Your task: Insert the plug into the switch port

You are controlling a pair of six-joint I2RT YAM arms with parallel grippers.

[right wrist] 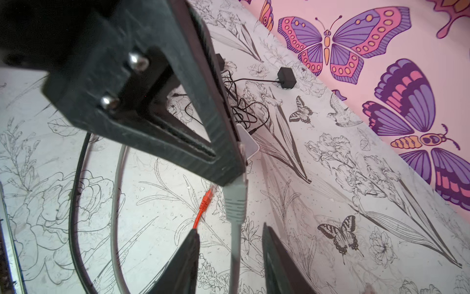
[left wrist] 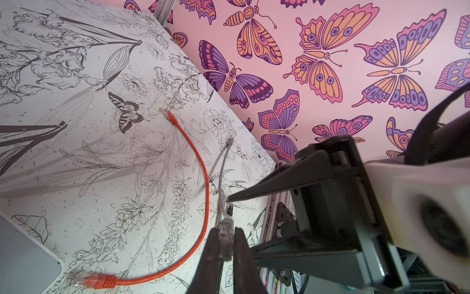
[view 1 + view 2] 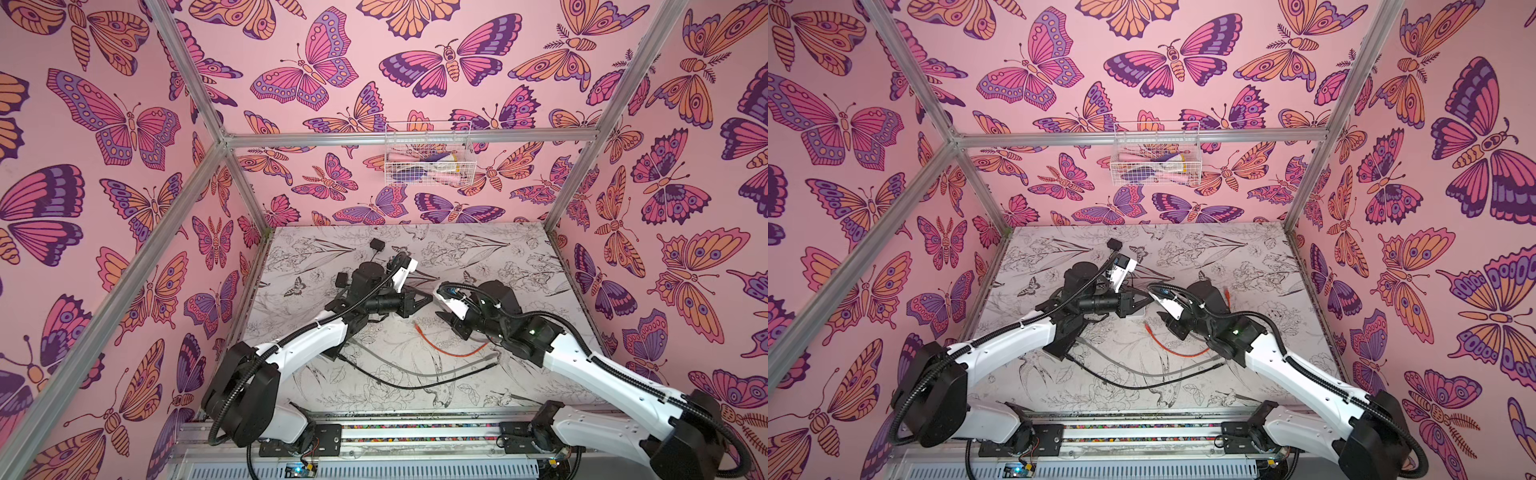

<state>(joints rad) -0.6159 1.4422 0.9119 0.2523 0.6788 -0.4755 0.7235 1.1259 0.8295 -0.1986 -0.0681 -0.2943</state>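
My left gripper (image 2: pixel 226 230) is shut on the plug (image 2: pixel 225 239), the clear connector at the end of a grey cable (image 2: pixel 220 178). In the right wrist view the plug's grey boot (image 1: pixel 236 201) hangs from the left fingertips, beside the white switch (image 1: pixel 249 145) on the table. The switch ports are hidden. My right gripper (image 1: pixel 230 227) stands open, its fingers on either side of the grey cable without touching it. In both top views the left gripper (image 3: pixel 428 300) (image 3: pixel 1148 300) and right gripper (image 3: pixel 444 319) (image 3: pixel 1168 321) nearly meet above mid-table, over the switch (image 3: pixel 1136 312).
An orange patch cable (image 3: pixel 449 353) (image 2: pixel 203 178) lies loose on the table, with a black cable (image 3: pixel 395 384) nearer the front. A black power adapter (image 1: pixel 286 77) and thin tangled wires sit behind the switch. A wire basket (image 3: pixel 428 153) hangs on the back wall.
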